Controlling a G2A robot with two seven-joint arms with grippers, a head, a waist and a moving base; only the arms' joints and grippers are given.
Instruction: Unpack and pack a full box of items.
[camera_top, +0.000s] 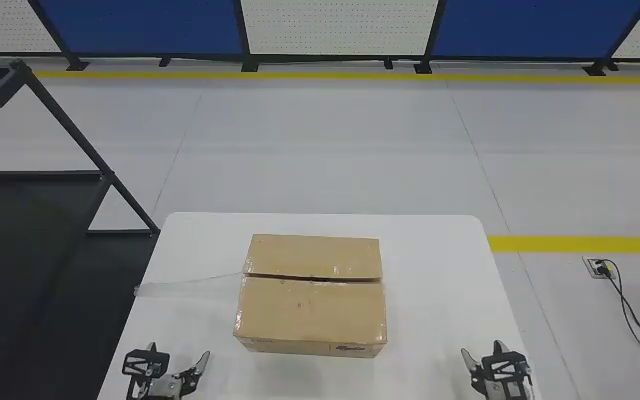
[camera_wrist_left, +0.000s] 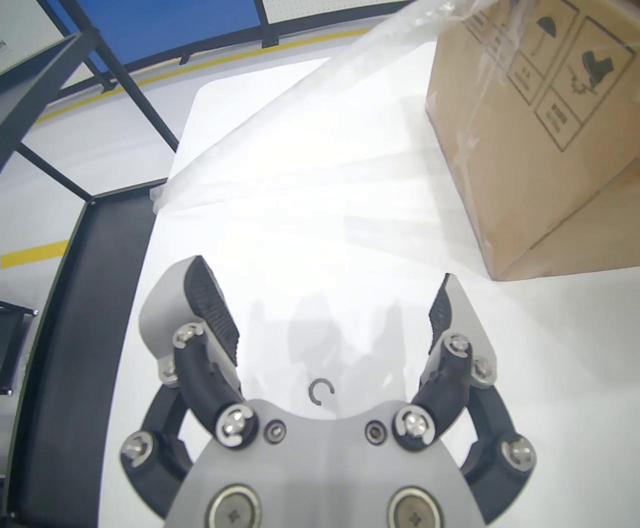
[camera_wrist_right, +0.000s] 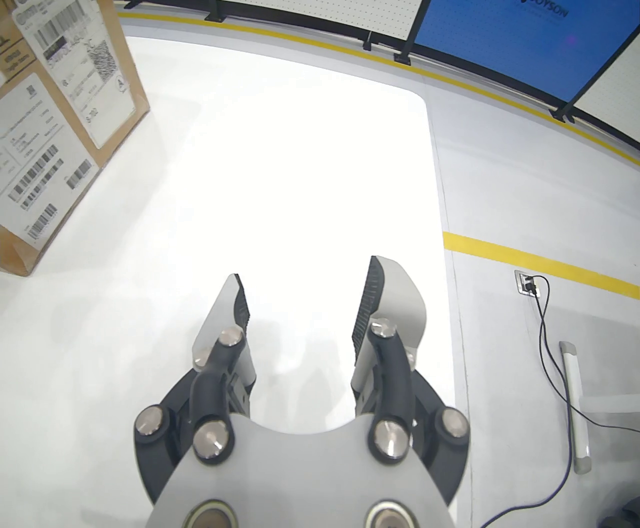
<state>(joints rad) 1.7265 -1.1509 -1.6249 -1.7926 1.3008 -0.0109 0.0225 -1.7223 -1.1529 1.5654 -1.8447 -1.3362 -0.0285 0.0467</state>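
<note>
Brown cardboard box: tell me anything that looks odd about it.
A loose strip of clear plastic tape trails from the brown cardboard box across the white table to its left edge; the top seam shows a dark gap.

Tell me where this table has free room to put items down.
The widest bare patch lies between the box and the right edge of the table, ahead of the right end effector. A narrower band runs behind the box to the far edge. Left of the box, a loose clear tape strip crosses the table.
</note>
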